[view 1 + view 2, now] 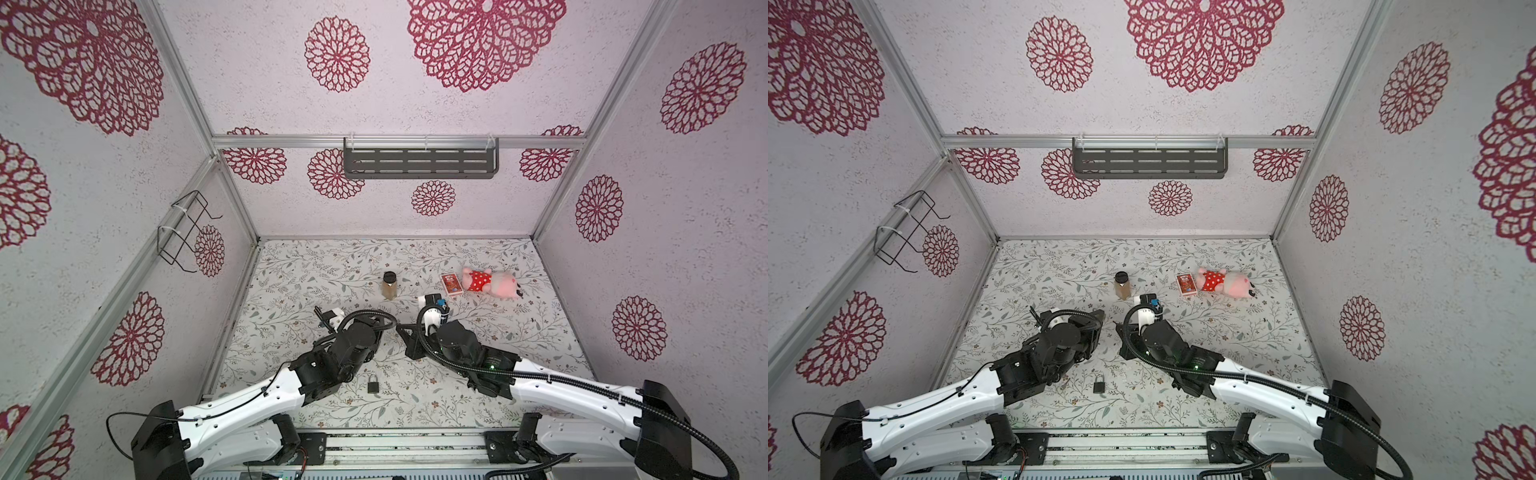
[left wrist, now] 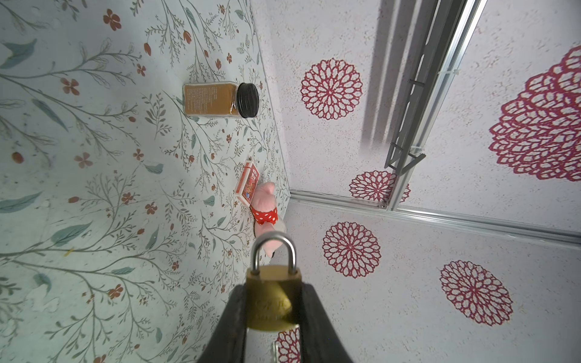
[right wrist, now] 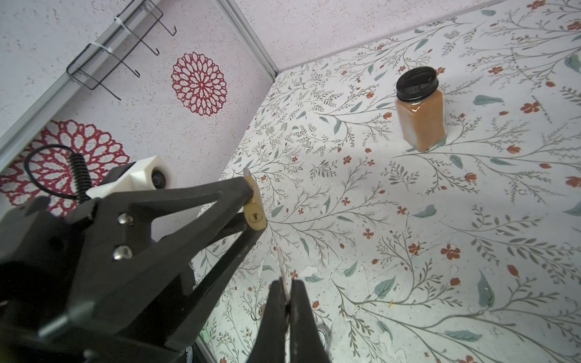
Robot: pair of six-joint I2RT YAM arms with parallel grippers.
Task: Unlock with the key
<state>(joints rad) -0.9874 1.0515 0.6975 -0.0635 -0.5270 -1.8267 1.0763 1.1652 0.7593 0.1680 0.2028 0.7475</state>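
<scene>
L gripper (image 2: pixel 273 290) grasps brass padlock (image 2: pixel 273 309); R gripper (image 3: pixel 286 286) clenched on key (image 3: pixel 280 264).
Padlock off floral-print table (image 2: pixel 94 157): smooth rounded body, steel U-shackle (image 2: pixel 255 256); key thin flat blade, edge-on, near keyhole (image 3: pixel 256 217), not touching.

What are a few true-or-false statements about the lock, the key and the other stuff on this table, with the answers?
1. The left gripper has its jaws closed on a brass padlock. True.
2. The key is already in the keyhole. False: the right gripper holds it clear of the padlock.
3. The spice jar lies on its side. False: it stands upright.
4. The plush pig lies next to the card box. True.
5. A dark padlock lies on the table. True.
</scene>
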